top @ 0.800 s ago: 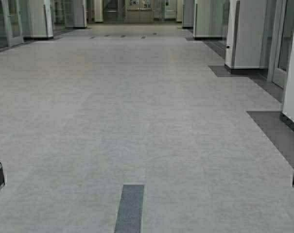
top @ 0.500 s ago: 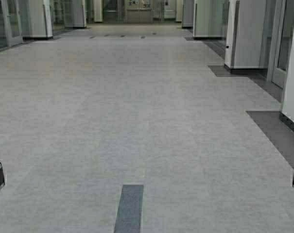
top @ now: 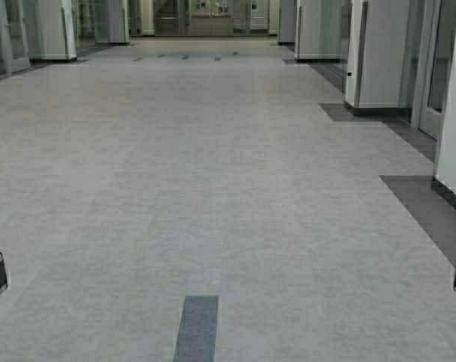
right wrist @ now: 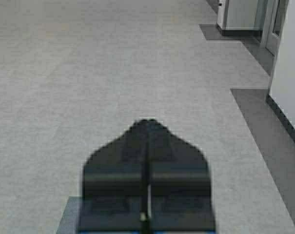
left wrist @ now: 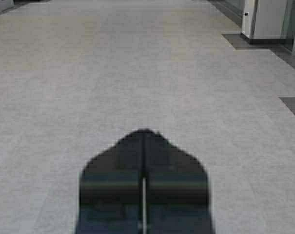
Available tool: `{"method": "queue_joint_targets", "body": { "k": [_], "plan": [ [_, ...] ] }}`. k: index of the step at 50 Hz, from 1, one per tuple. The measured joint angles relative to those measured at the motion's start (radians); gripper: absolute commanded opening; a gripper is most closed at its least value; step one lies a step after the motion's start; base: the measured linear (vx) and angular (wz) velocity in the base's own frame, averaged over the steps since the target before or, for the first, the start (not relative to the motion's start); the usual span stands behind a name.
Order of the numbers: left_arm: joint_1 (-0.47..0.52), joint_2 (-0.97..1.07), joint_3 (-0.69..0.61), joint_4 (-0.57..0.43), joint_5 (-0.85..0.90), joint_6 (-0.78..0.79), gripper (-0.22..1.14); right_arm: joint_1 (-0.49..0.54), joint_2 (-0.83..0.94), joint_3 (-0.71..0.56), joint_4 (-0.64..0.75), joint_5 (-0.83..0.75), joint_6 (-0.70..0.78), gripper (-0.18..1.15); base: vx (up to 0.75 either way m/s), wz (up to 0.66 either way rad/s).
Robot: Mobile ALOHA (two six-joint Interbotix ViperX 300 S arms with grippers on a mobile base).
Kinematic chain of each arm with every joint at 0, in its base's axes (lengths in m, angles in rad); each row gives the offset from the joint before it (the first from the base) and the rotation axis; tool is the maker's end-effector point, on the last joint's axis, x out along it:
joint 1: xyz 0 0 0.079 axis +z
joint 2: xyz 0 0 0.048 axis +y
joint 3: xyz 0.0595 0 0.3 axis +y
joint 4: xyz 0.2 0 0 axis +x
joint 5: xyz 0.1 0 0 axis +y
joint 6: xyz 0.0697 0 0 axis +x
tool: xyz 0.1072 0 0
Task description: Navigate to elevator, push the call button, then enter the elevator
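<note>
The robot was in the first leg of its errand, the drive toward the elevator, with a wide corridor of pale grey hard flooring stretching ahead of it in the high view. Neither the elevator's steel doors nor the call button could be made out anywhere in the three views; the far end of the hall [top: 201,15] showed only a dim, distant frontage too small to identify. White pillars [top: 374,56] and glass doors in pale frames [top: 431,68] lined the right side, with darker floor strips [top: 431,207] at their feet, and another white pillar [top: 50,30] stood on the left. A dark inlaid strip [top: 197,328] lay in the floor straight ahead of the base. The left gripper [left wrist: 144,134] was held low and forward over the floor, its two fingers pressed together with nothing between them; the right gripper [right wrist: 147,123] was carried the same way, clenched and empty, nearer the white wall [right wrist: 288,78] on that side. Judged from this, both arms were merely riding along, and the button push and the entry were not yet begun. The next move called for driving on down the corridor, keeping clear of the right-hand pillars, until the steel doors and their wall plate came into sight.
</note>
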Motion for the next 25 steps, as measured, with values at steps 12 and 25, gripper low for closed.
{"method": "queue_joint_targets", "body": {
  "k": [12,25],
  "plan": [
    [0.000,0.011,0.003,0.003,-0.006,0.002,0.03,0.002,0.003,0.000,-0.008,-0.002,0.000,0.05,0.30,-0.03],
    [0.000,0.014,0.008,0.005,-0.032,0.000,0.03,0.002,0.002,-0.002,-0.011,-0.017,0.006,0.05,0.34,0.03]
  ]
}}
